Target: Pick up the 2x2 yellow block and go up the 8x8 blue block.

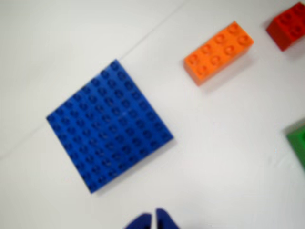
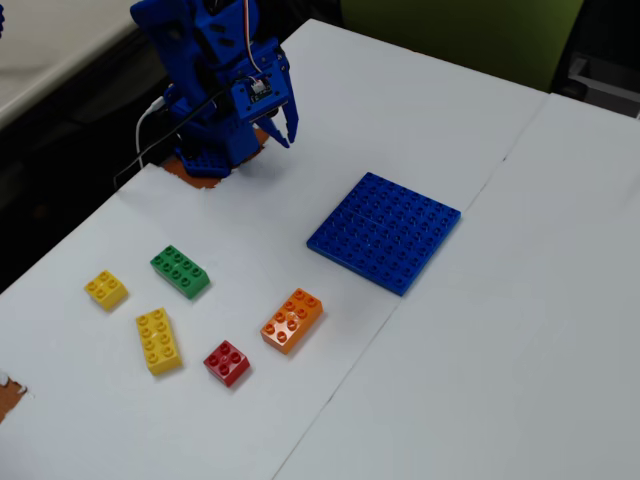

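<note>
five small bricks [image 2: 182, 271], one blue baseplate [image 2: 385, 231], one arm [image 2: 212, 70]

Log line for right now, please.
phase: pre-grasp | end effector: shut, empty, raised near arm base | 2x2 yellow block: untouched on table, far left in fixed view | 8x8 blue block: bare

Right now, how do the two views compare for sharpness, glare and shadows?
Wrist view: soft and blurred throughout; studs on the blue baseplate and orange brick smear, and the white table is nearly washed out. Fixed view: sharper, even lighting, short soft shadows, studs distinct even on the small yellow block; no strong glare.
</note>
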Controlling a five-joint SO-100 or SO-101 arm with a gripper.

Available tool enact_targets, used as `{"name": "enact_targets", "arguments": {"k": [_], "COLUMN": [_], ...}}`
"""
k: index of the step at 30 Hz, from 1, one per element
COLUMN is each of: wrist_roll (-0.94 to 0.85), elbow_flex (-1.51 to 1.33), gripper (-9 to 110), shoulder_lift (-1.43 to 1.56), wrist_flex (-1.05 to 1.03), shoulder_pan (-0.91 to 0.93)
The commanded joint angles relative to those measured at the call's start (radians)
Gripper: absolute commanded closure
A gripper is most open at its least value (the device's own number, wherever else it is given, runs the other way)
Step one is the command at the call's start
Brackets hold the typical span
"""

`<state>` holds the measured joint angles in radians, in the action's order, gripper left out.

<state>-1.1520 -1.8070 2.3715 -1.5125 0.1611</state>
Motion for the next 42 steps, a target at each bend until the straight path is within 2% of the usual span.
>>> {"name": "enact_targets", "arguments": {"k": [1, 5, 13, 22, 27, 42], "wrist_roll": [-0.256, -0.551, -0.934, -1.485, -1.614, -1.773], "elbow_flex": [0.170, 0.314, 0.383, 0.552, 0.687, 0.914], "gripper": [101, 101, 100, 100, 99, 101], "shoulder_lift": [-0.080, -0.195, -0.337, -0.557, -0.696, -0.917], "wrist_flex": [-0.112, -0.235, -0.235, -0.235, -0.239, -0.242], "shoulder_pan": [0.069, 0.196, 0.408, 0.718, 0.844, 1.150]}}
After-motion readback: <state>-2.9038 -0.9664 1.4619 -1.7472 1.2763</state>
